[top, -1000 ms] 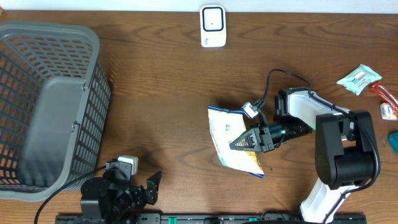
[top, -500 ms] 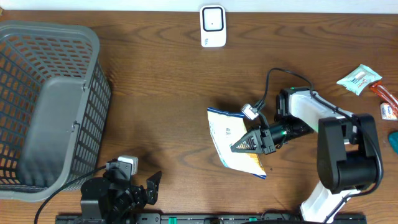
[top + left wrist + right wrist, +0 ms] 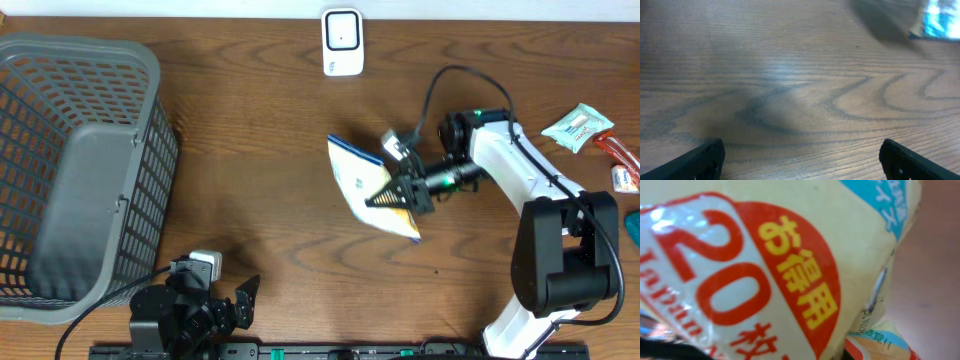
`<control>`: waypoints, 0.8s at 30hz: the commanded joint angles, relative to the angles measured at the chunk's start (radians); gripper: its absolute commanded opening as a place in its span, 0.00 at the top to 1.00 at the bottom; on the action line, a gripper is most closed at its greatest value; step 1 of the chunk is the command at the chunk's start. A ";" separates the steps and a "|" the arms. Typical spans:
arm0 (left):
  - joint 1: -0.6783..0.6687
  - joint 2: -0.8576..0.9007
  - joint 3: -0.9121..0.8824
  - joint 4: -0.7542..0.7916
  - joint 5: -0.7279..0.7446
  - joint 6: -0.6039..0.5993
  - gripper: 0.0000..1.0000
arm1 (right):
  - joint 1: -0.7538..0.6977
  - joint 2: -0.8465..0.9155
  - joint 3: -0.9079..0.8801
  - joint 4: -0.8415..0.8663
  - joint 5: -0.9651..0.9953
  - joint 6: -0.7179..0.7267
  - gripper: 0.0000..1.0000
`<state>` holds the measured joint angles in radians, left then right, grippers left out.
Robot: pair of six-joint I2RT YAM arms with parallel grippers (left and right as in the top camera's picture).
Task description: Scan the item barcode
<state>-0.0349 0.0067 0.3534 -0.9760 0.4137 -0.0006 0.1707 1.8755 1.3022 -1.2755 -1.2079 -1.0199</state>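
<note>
packet (image 3: 352, 182) now nearer scanner (image 3: 342, 42), basket (image 3: 158, 170) aside

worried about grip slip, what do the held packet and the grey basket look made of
packet: looks like thin glossy plastic film, going by the glare patches and creases across its print. basket: probably matte moulded plastic, with uniform grey lattice walls.

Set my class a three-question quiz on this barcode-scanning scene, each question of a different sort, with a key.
1. Multiple choice: which arm's jaws hold the packet? A left, B right, C neither.
2. True or false: the packet lies inside the grey basket.
3. Short answer: are the jaws of the left arm open or shut?
Key: 1 B; 2 false; 3 open.
</note>
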 commanded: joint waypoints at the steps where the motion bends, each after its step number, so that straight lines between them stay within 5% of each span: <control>1: -0.004 -0.002 0.000 -0.011 0.009 -0.001 0.01 | 0.050 -0.026 0.076 0.098 0.178 0.415 0.99; 15: -0.004 -0.002 0.000 -0.011 0.009 -0.001 0.01 | 0.203 -0.026 0.217 0.206 1.134 1.097 0.99; 24: -0.004 -0.002 0.000 -0.011 0.009 -0.001 0.01 | 0.267 -0.024 0.244 0.313 1.409 1.121 0.99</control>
<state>-0.0349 0.0067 0.3534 -0.9760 0.4137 -0.0006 0.4259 1.8755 1.5204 -0.9936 0.0216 0.0544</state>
